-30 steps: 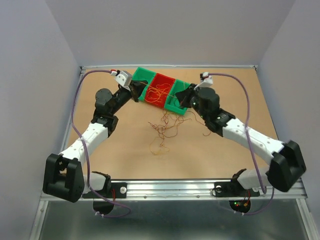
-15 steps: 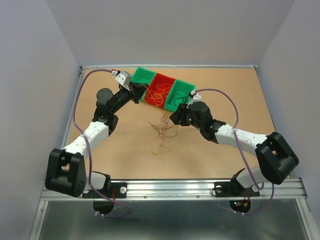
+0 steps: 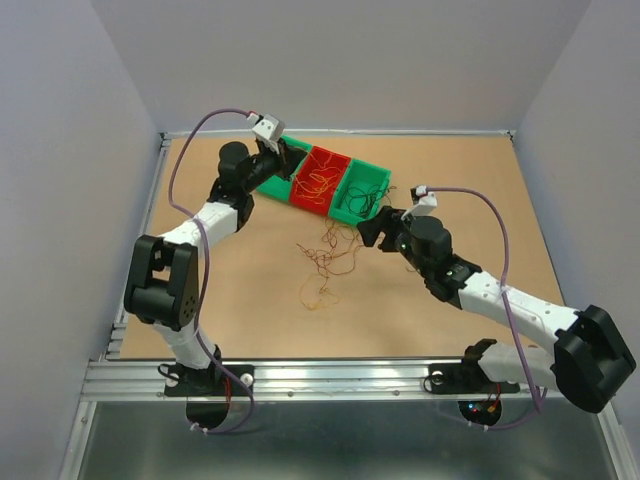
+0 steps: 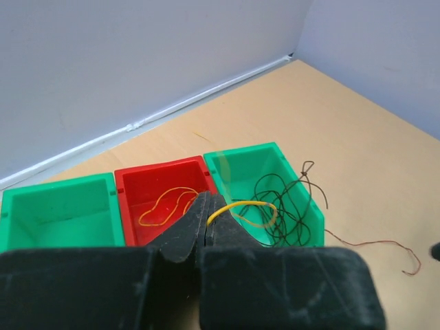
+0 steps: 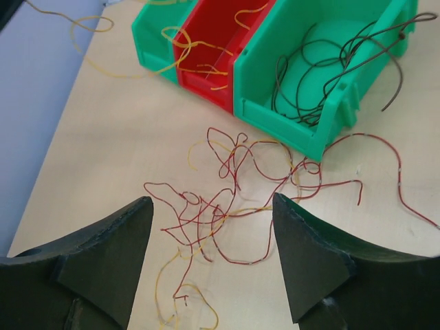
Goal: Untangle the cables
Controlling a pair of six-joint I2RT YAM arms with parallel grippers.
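Near edge to far:

- Right pincer [image 5: 212, 203] stands wide open with nothing in it, hovering over the cables [image 5: 206, 214] - a loose clump of brown-red and yellow strands lying mid-desk, just on the near side of the bins.
- Risk here: the strands cross each other many times. If I close on the thick of the clump I expect to lift several at once and pull the knot tighter. Better to take a single outlying loop.
- One brown-red strand [image 5: 385, 165] runs up against the wall of the green bin [image 5: 268, 117]. A pull could snag it there, or shove the bin.
- Black strands [image 4: 282, 203] lie in that bin and several hang over its rim. A sweep past could hook them and drag them back out.
- Red bin [image 4: 134, 192] next along holds yellow strands. They stay inside it, but I judge they could catch too.
- Left pincer [image 4: 206, 203], toward the far edge, is closed tight on a yellow strand [image 4: 240, 202] above the bins. The loop droops over the red bin - let go there and it lands among the yellow ones.
- Third bin [image 4: 58, 213], green, looks bare inside.
- In the way: the bin walls and both arms meeting at one spot.
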